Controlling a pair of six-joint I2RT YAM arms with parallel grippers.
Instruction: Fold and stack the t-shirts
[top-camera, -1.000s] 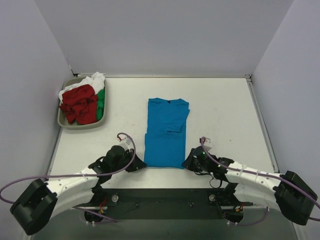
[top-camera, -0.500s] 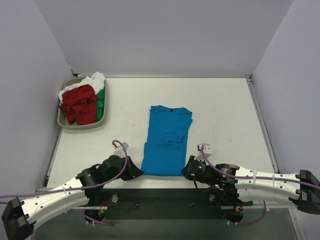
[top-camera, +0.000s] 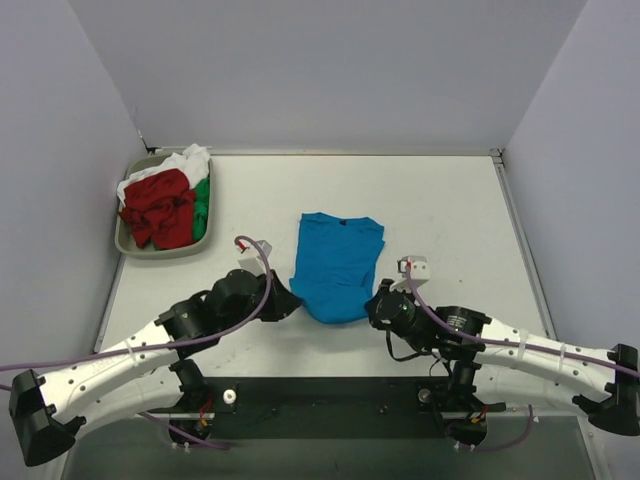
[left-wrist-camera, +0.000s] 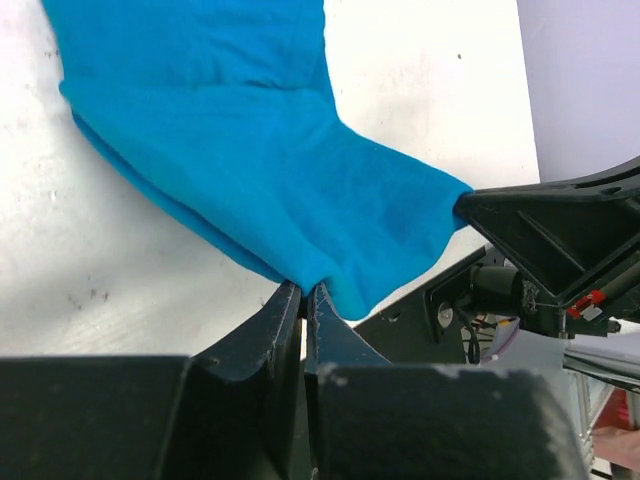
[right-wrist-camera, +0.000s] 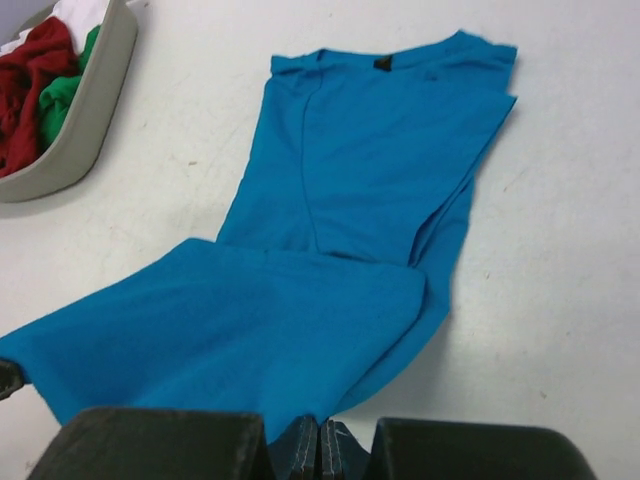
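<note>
Blue t-shirt (top-camera: 340, 262) is lying mid-table, its hem corners hanging pinched in the left gripper (top-camera: 293, 305) and right gripper (top-camera: 372, 306). Uneven travel is threatening a crooked fold or a slipped corner.

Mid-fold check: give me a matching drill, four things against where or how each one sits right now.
1. blue t-shirt
2. red t-shirt
3. grey tray
4. left gripper

A. far-left corner of the table
B. heaped in the tray
C. shut on the shirt's near hem
D. mid-table, near end lifted

Pairs: 1-D, 2-B, 3-A, 4-C
</note>
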